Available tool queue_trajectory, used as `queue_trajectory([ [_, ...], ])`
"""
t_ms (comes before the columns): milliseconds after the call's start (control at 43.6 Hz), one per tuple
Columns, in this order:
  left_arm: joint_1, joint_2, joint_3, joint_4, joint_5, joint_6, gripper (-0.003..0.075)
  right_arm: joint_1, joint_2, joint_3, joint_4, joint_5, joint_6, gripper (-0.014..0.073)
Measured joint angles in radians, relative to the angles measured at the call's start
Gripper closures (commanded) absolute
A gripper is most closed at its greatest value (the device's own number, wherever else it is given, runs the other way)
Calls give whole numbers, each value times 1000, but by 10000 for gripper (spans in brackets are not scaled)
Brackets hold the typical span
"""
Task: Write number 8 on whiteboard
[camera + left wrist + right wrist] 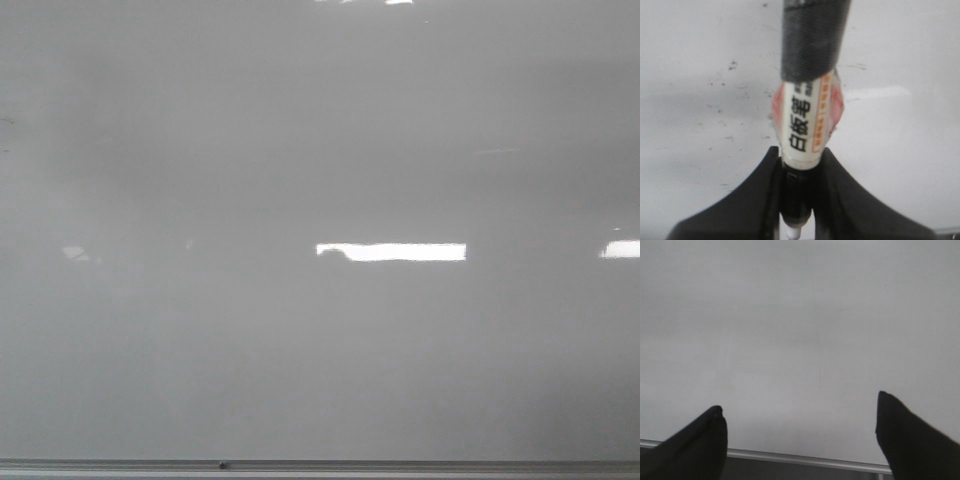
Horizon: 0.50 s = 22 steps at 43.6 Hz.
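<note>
Between the left end effector's [799,200] closed jaws sits a marker [807,100], long axis pointing toward the whiteboard [900,165]. No 8 shows yet. Right end effector [800,432] gapes wide, empty.

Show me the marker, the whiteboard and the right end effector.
marker [807,127]: left wrist view, on its printed label.
whiteboard [300,350]: front view, on bare board surface.
right end effector [800,432]: right wrist view, midway between its open fingertips.

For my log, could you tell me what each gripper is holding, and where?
The left gripper clamps a marker near its labelled end; the right gripper is open, empty.
</note>
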Motion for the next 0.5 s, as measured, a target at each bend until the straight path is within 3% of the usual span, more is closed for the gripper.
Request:
queue_trajectory([
  [206, -121, 0, -115, -54, 260, 234, 741, 0, 71, -66, 2, 76, -13, -30],
  [344, -242, 0, -125, -126, 313, 384, 741, 0, 136, -115, 30, 131, -95, -30],
  [505, -413, 0, -125, -167, 317, 499, 741, 0, 218, -180, 181, 220, -300, -30],
])
